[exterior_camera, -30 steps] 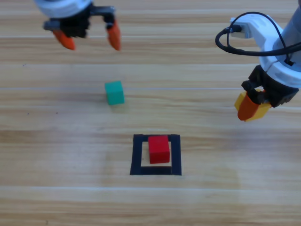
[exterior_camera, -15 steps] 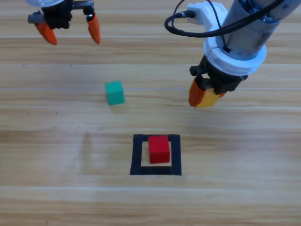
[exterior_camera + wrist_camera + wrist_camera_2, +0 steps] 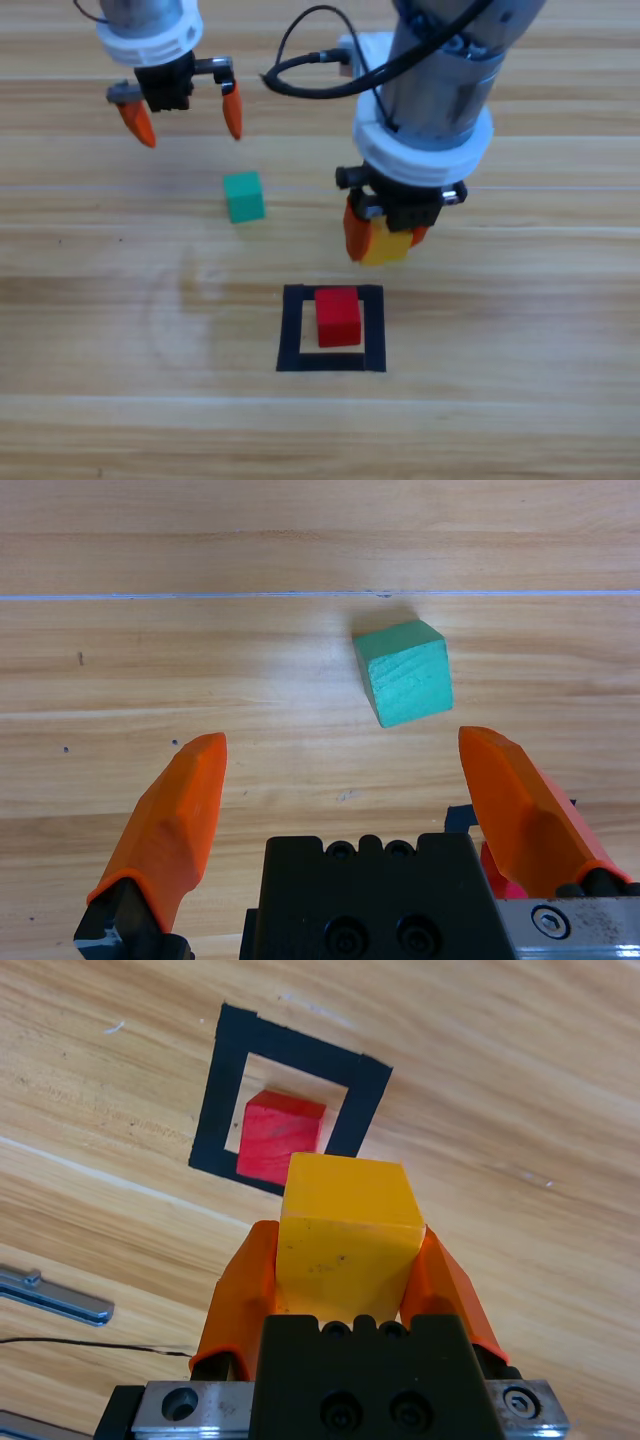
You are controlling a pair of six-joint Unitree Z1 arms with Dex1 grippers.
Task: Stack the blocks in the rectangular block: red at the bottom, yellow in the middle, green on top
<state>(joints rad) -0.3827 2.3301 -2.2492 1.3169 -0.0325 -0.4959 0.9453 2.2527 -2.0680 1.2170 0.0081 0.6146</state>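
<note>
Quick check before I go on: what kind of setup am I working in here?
Likely a lab test bench: a bare wooden table with a black tape square marked on it, three small coloured cubes, and two robot arms working above them.

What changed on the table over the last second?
The right tool, shut on the yellow cube, carried it leftward from the right edge to just above the tape square. The left tool, open, moved nearer the green cube. Red cube and green cube stayed put.
</note>
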